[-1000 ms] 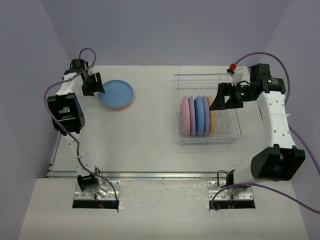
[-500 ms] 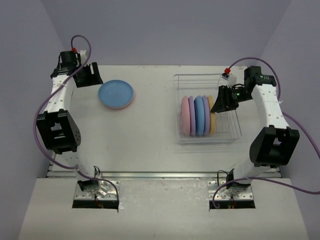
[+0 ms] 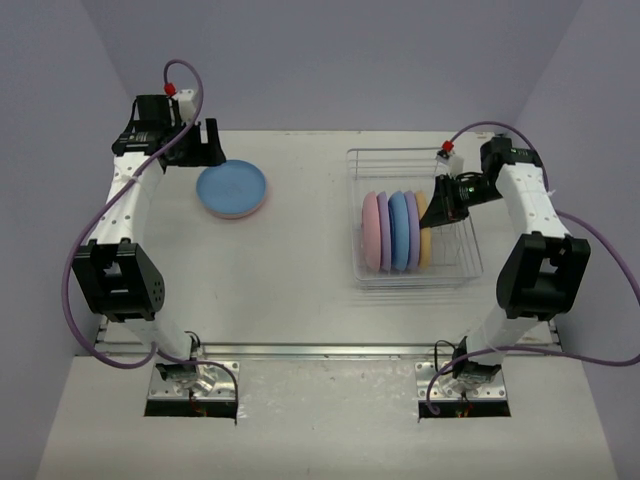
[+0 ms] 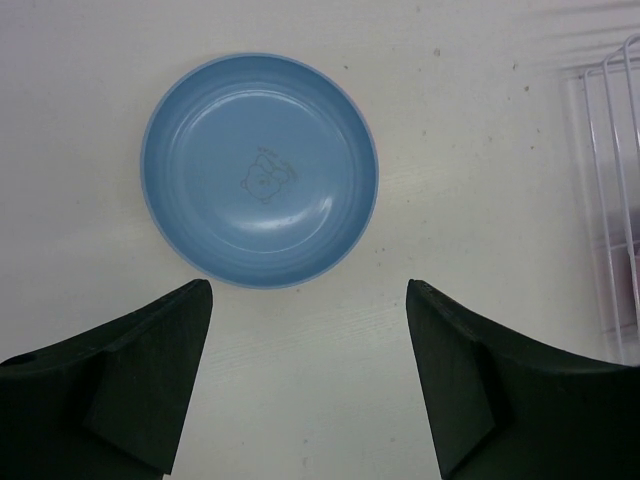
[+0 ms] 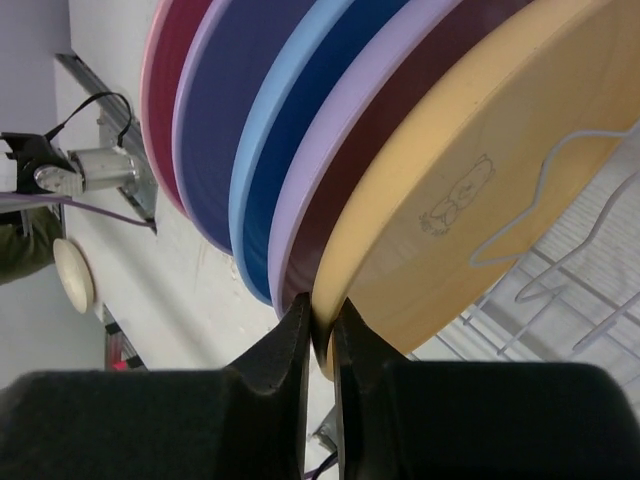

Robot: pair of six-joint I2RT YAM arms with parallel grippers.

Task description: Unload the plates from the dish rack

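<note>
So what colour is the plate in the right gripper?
Cream-yellow. The plate shows best in the right wrist view.

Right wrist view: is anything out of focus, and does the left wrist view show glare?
Right wrist: the near fingers are dark and soft, the yellow plate sharp. Left wrist: a faint sheen inside the blue plate, no hard glare.

dish rack [image 4: 610, 200] cropped, pink blur perhaps plates [image 4: 612, 285]
</note>
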